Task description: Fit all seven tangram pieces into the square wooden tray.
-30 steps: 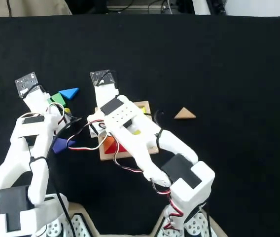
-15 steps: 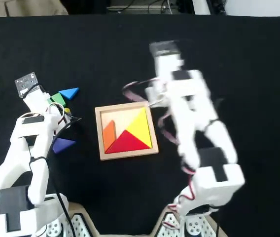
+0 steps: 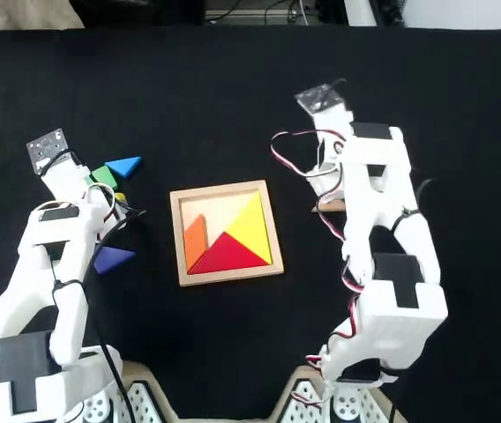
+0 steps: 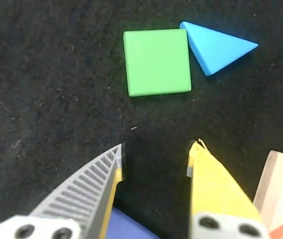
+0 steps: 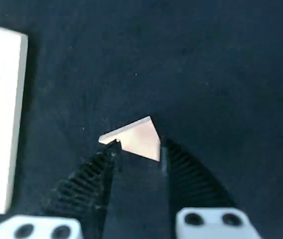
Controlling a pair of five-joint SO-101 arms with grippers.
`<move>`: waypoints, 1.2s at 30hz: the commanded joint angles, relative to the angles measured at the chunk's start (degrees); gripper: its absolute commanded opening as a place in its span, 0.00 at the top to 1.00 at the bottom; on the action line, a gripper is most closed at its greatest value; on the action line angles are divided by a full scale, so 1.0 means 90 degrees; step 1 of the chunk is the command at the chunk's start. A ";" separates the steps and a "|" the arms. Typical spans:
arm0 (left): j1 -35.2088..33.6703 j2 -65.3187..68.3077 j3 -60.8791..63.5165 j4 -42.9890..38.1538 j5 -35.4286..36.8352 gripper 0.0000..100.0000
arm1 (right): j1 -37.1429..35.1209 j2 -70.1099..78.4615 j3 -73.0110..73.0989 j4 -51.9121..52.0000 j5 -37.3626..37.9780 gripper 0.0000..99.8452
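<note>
Left of the tray [image 3: 176, 240], the left gripper [image 4: 156, 159] hangs with jaws apart near the green square [image 4: 156, 60] and blue triangle [image 4: 216, 46], the tray holds 3 pieces, and right of it the right gripper [image 5: 139, 146], jaws spread, straddles the tan triangle [image 5: 136, 135].
</note>
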 commanded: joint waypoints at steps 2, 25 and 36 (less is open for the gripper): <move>0.0005 -0.0195 -0.0093 -0.0127 -0.0029 0.78 | 0.0205 -0.0044 -0.0357 -0.0479 0.0606 0.86; 0.0054 -0.0186 -0.0083 -0.0127 -0.0029 0.78 | 0.1133 0.0982 -0.0444 -0.0996 0.1201 0.98; 0.0054 -0.0186 -0.0093 -0.0127 -0.0029 0.78 | 0.0537 -0.0063 0.0132 0.0098 0.1690 0.98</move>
